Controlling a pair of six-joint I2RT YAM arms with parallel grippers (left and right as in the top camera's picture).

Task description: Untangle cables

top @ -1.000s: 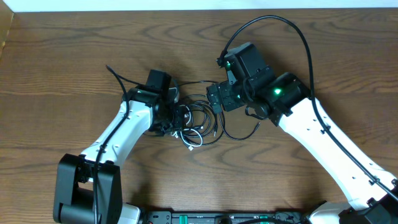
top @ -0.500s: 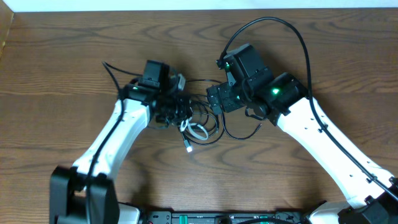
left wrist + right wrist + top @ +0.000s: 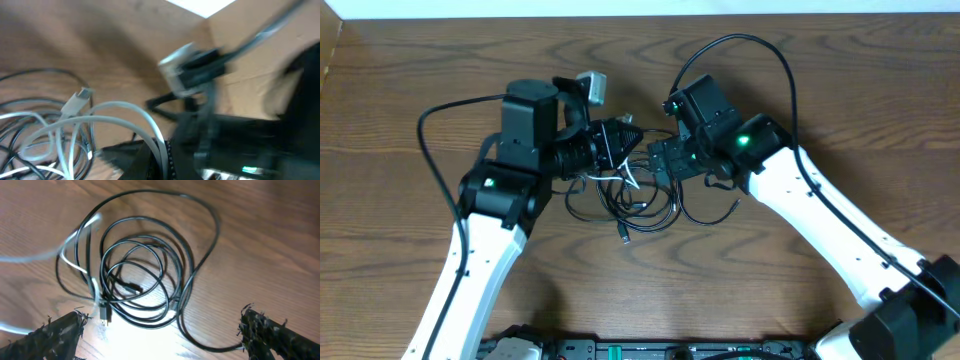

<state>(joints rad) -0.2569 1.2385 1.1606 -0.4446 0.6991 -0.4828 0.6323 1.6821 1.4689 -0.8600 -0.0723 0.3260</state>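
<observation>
Left gripper (image 3: 623, 143) points right toward the middle of the table (image 3: 400, 60), jaws together, clamped on the white cable (image 3: 630, 180). In the left wrist view, which is motion-blurred, the white cable (image 3: 120, 104) arcs up in a loop and runs down into the dark fingers (image 3: 145, 160) at the bottom edge; its white plug (image 3: 80, 99) hangs free, off to the left of the loop. Right gripper (image 3: 665, 160) sits just beside the left one, facing it, over the upper right edge of the tangle, jaws spread wide and holding nothing. In the right wrist view its fingertips (image 3: 65, 327) stand far apart at the two lower corners, right gripper (image 3: 162, 317) above the wood. The black cables (image 3: 145, 265) lie coiled in overlapping loops flat on the table between them, white cable (image 3: 75, 255) crossing their left side. Overhead, the black cables (image 3: 655, 215) lie just below both grippers.
</observation>
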